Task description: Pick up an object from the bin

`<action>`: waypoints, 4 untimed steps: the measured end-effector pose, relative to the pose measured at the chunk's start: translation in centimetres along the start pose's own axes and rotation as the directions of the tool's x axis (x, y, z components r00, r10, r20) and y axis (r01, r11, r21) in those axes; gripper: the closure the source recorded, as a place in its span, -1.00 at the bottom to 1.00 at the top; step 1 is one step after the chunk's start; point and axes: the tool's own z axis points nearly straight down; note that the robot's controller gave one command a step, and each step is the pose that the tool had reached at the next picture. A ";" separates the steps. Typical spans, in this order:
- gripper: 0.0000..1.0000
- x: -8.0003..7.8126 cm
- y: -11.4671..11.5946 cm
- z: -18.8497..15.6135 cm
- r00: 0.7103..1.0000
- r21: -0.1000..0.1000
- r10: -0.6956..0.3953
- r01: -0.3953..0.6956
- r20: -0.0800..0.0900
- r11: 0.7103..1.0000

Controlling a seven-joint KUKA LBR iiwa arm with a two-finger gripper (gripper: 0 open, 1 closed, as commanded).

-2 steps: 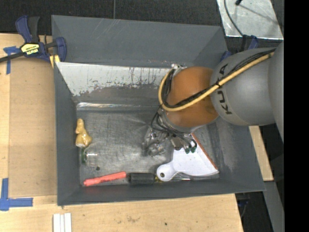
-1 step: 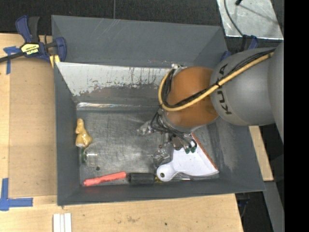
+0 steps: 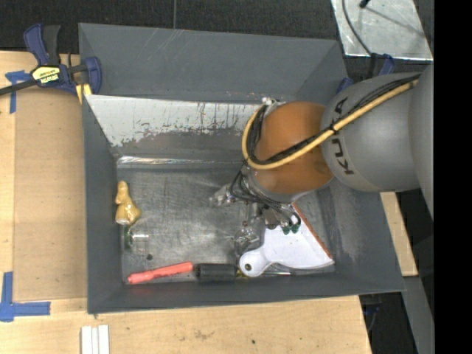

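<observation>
1. White flat piece (image 3: 291,255), with a rounded end and a small hole in it, lies in the lower right of the bin floor. It is directly below the gripper (image 3: 251,229) in the frame, and its upper edge meets the gripper's metal parts.
2. The gripper hangs low over the bin floor, right of centre. From above, its metal parts form a tangled cluster, so I cannot tell whether it is spread or closed, and nothing can be seen held in it.
3. Above the gripper sits the rounded orange cover (image 3: 291,153) of the wrist, with a yellow cable looped across it. The grey arm (image 3: 383,139) runs off to the right of the frame.
4. A small green bit (image 3: 293,227) shows just right of the gripper, at the top edge of the white piece.
5. Along the bottom wall, left of the white piece's rounded end, lies a slim tool with a red handle (image 3: 158,273) and a black end (image 3: 215,272).
6. At the far left of the floor, well apart from the gripper, stands a small yellow figure (image 3: 125,203), with a small clear thing (image 3: 136,238) just below it.
7. The grey metal bin (image 3: 206,57) surrounds everything.
</observation>
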 end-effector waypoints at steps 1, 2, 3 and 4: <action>-1.00 0.6 -2.9 -1.8 0.998 -0.002 0.061 -0.061 0.002 0.998; -1.00 1.4 -6.5 -2.4 0.999 -0.003 0.032 -0.032 0.010 0.999; -1.00 3.2 -8.8 0.5 0.994 0.004 -0.106 0.106 0.006 0.994; -1.00 6.1 -12.0 1.3 0.987 0.003 -0.162 0.162 0.017 0.987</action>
